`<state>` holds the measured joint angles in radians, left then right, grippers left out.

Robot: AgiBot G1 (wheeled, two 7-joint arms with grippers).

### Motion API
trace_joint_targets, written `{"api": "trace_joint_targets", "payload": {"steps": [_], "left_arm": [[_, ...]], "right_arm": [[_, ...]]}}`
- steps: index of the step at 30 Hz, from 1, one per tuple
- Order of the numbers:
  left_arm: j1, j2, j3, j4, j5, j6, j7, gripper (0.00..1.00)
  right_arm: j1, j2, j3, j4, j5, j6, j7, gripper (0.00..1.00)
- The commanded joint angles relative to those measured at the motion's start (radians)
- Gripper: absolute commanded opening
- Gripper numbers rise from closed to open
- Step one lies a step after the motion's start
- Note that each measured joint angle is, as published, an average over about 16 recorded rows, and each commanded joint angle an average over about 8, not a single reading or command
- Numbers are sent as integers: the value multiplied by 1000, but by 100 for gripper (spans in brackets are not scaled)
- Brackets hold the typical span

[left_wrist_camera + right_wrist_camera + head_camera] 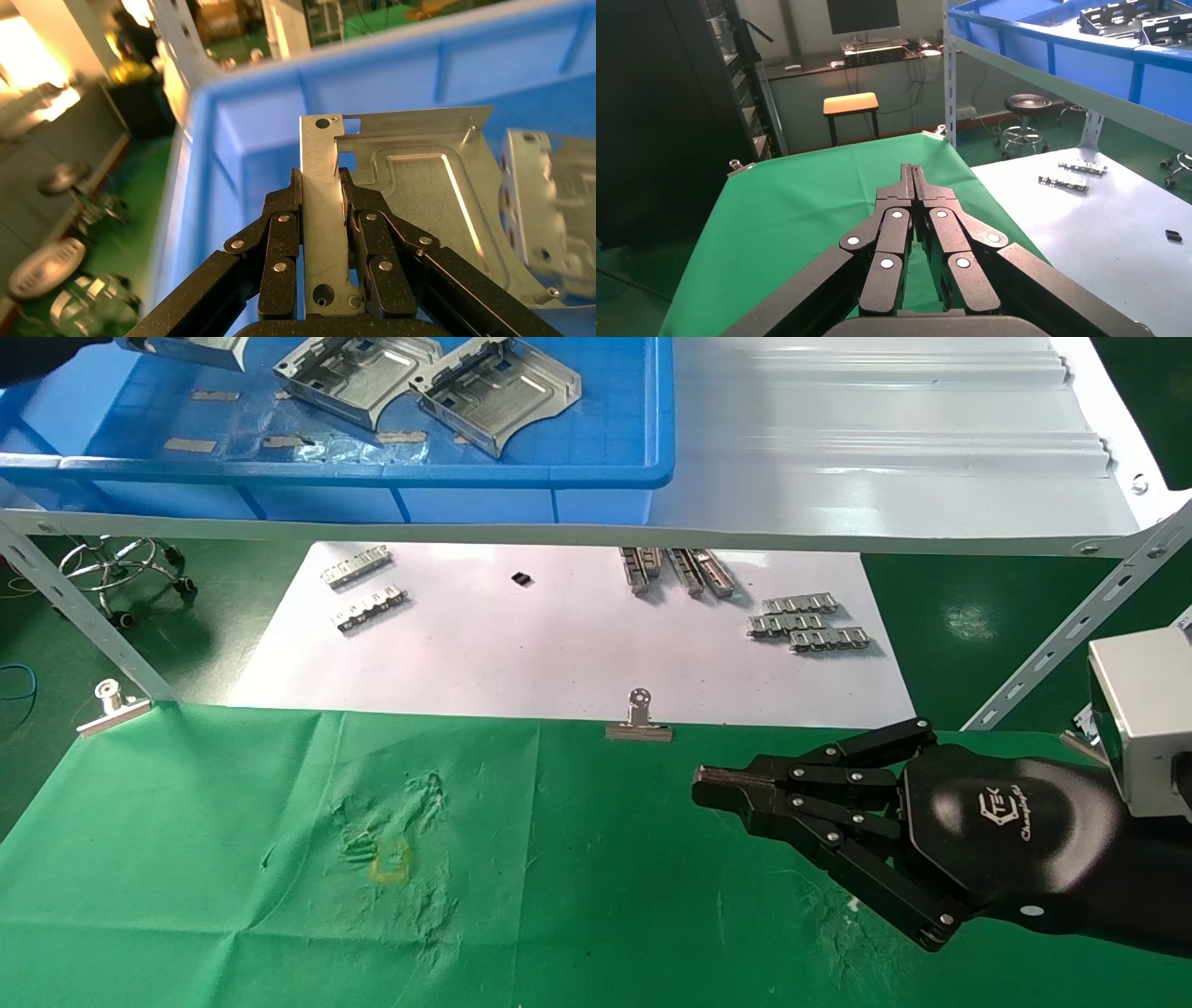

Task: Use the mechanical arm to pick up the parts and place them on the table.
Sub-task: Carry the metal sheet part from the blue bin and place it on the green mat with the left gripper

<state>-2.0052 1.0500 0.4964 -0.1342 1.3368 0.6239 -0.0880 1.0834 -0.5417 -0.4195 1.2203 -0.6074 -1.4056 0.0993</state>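
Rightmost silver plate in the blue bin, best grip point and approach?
Judging from the head view, pinch the rightmost plate by its raised straight rim, coming from above, since it lies flat and open side up in the blue bin. Avoid the concave edge. The left gripper is shut on another plate by just such a flat edge strip.

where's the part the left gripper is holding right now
The part is clamped in the left gripper over the blue bin, at the head view's top-left corner, left of two more parts.

The counter (233,896) is draped in green cloth, clipped by a binder clip (639,720); a white sheet (521,645) is laid behind, strewn with grey strips (808,624).
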Motion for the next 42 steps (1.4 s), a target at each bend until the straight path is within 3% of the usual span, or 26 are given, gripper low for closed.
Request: {"api": "trace_joint_targets", "payload": {"steps": [1,5,13,23,28,35,42], "left_arm": [[0,-6,-6,-20,-6,-16,25,0],[17,-34,-24,-77,-38,52,40,0],[97,-121,-63,-234,-128,320,75,0],[254,-244,-103,-437,-273,768,240,0],[298,-303,-81,-519,-335,950,313,0],[369,-364,47,-646,-379,969,394,0],[382,-337,164,-556,-238,891,522,0]], "right_arm": [[0,0,0,0,0,0,0,0],[0,0,0,0,0,0,0,0],[0,0,0,0,0,0,0,0],[0,0,0,0,0,0,0,0],[0,0,0,0,0,0,0,0],[0,0,0,0,0,0,0,0],[0,0,0,0,0,0,0,0]]}}
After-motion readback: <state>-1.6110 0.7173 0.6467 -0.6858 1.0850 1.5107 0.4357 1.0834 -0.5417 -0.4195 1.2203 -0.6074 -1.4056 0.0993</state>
